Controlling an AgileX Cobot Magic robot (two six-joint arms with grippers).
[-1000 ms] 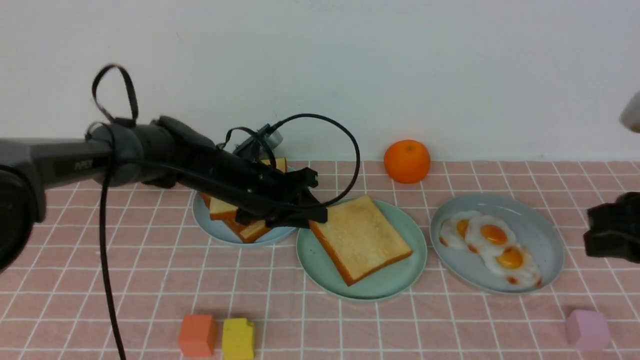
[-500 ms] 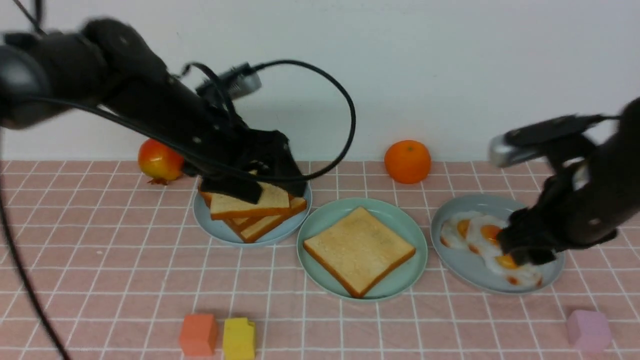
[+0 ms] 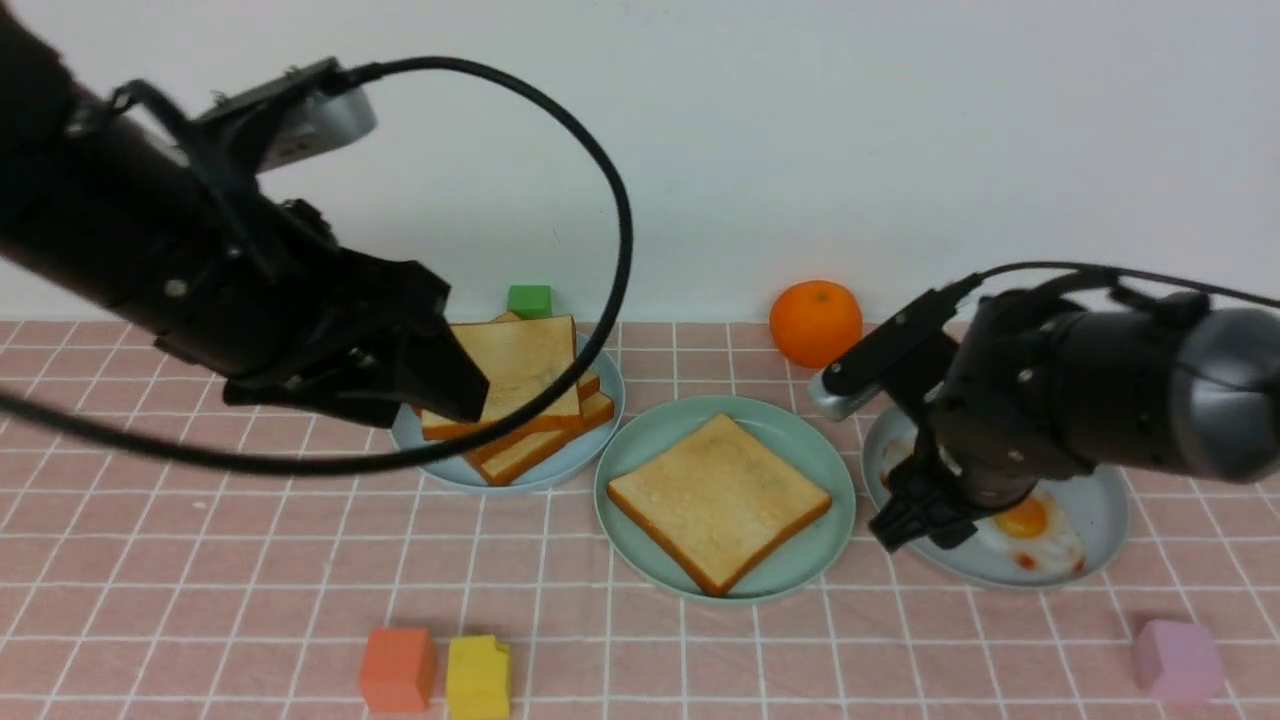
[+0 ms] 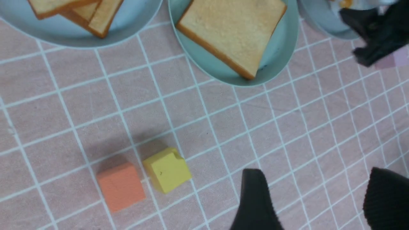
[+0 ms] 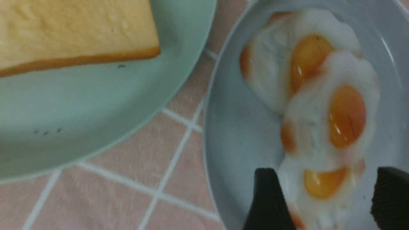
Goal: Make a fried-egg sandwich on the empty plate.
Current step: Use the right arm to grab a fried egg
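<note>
A mint-green plate (image 3: 640, 545) sits mid-table with one golden toast slice (image 3: 720, 487) flat on it and nothing on top; no sandwich shows. Left of it, a toast stack (image 3: 520, 390) rests on a pale blue plate (image 3: 560, 465). On the right, another pale blue plate (image 3: 1100, 495) holds fried eggs (image 5: 319, 105). My right gripper (image 5: 327, 174) hangs open low over that plate, its fingers either side of the nearest egg's yolk. My left gripper (image 4: 316, 172) is open and empty, raised above bare cloth; from the front it covers the stack's left edge (image 3: 440, 372).
An orange (image 3: 815, 322) and a green cube (image 3: 529, 300) stand by the back wall. Orange (image 3: 396, 668) and yellow (image 3: 477, 676) cubes sit near the front edge, a pink cube (image 3: 1177, 660) at front right. The left arm's cable loops over the toast stack.
The left gripper let go of the toast on the mint-green plate, then rose and drew back left. The right arm swung in from the right and dropped over the eggs, jaws opening.
</note>
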